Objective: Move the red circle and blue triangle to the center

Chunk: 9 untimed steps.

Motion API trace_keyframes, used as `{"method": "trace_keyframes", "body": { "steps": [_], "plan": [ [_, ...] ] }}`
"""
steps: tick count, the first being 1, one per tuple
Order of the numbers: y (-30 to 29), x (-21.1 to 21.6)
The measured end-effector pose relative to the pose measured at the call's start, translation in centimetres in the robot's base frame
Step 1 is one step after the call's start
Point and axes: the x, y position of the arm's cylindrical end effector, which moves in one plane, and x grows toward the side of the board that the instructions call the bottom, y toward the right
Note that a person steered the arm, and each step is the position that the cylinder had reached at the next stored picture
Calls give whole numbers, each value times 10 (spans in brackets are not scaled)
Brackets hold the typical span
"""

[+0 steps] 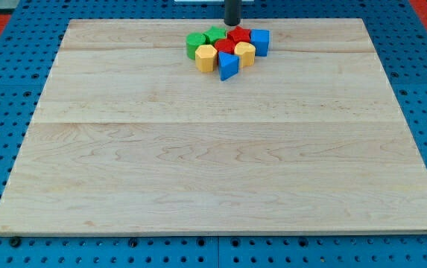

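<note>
No pincer shows, so its state cannot be told; just below my tip (232,23) sit the light, stiff, slidable red circle (223,47) and blue triangle (228,67), best pushed from their top sides.

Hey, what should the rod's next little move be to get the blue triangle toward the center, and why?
Probably slide my tip down the view into the cluster behind the blue triangle. My tip sits at the view's top edge of the packed blocks, the triangle lies on the cluster's lower edge, facing the board centre, and the red block sits between them.
</note>
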Motion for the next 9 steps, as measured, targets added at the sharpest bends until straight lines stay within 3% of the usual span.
{"method": "trace_keyframes", "body": {
  "steps": [5,6,9],
  "plan": [
    [-1,4],
    [-12,30],
    [-23,37]
  ]
}}
